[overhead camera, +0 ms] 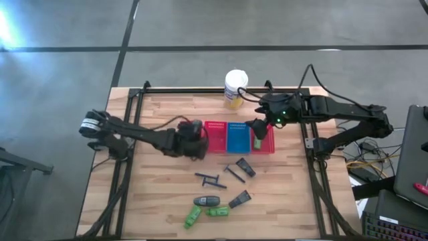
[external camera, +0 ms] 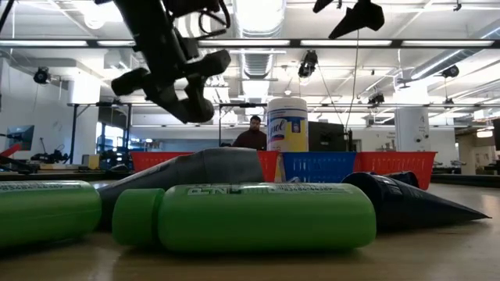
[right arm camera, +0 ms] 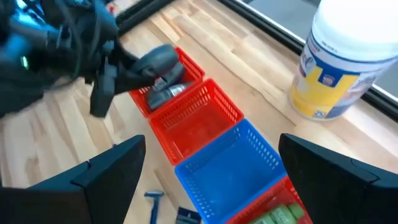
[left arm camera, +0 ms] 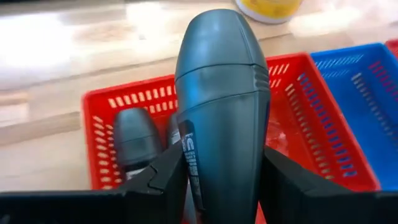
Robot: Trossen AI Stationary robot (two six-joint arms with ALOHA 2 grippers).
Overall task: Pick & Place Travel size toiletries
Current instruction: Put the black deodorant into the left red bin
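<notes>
My left gripper [left arm camera: 221,180] is shut on a grey oval tube [left arm camera: 221,93] above the leftmost red basket [left arm camera: 99,124], where another grey tube [left arm camera: 134,134] lies. My right gripper [right arm camera: 211,155] hovers open over the baskets; in the high view it is above the right red basket [overhead camera: 263,140]. That basket holds green bottles [right arm camera: 280,214]. On the table's near part lie three dark sticks [overhead camera: 209,179], dark wedge tubes [overhead camera: 245,167], a grey tube [overhead camera: 207,201] and green bottles [overhead camera: 193,215]. My left gripper pinches the grey oval tube between its two fingers [left arm camera: 168,174], on the tube's body [left arm camera: 205,155] below the cap seam. It comes from the table's left, and the rounded cap end [left arm camera: 217,37] sticks out past the fingertips. The tube is lifted clear above the basket.
A blue basket [overhead camera: 237,137] sits between two red ones on its left and one on its right. A white canister with a yellow label [overhead camera: 235,87] stands near the far edge behind them. Bare wood lies left of the baskets. A person [external camera: 251,134] shows in the room beyond the table.
</notes>
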